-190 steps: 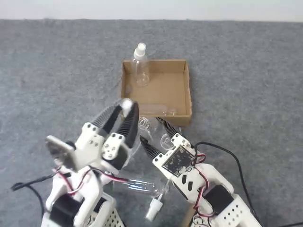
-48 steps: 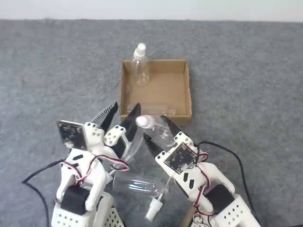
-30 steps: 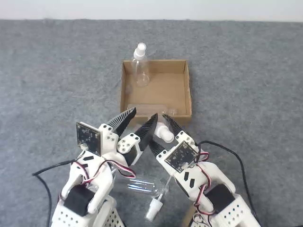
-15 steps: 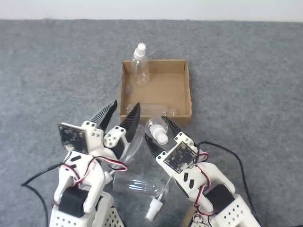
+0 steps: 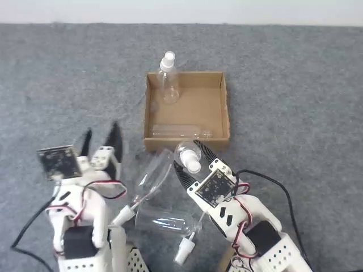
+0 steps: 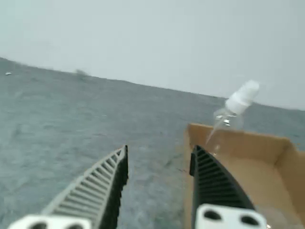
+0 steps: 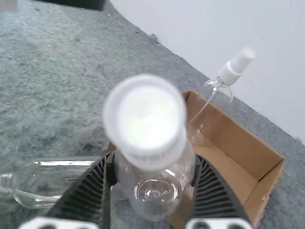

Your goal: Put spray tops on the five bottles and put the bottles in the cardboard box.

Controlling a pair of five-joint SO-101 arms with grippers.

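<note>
- The right gripper is pinching a clear bottle by its body, one black finger pressed to each side; a white spray top sits on this bottle and points back toward the wrist camera.
- In the high view the clear bottle hangs just outside the 6 o'clock wall of the cardboard box, near the middle of that wall and over the grey carpet.
- The left gripper hovers with its claw spread wide and nothing between the fingers; it is at about 9 o'clock from the right gripper, well apart from the box's 9 o'clock wall.
- An upright bottle stands inside the box at its 11 o'clock corner; its white top rises above the rim.
- A second bottle lies on its side inside the box, along the 6 o'clock wall.
- A slanted bottle lies on the carpet between the arms, running from 1 o'clock to 7 o'clock; its white top is at the 7 o'clock end.
- A crosswise bottle lies on the carpet just on the near side of the slanted one, at about 6 o'clock from the clear bottle; a loose-looking spray top lies just beside its neck end, though I cannot tell whether it is seated on the neck.
</note>
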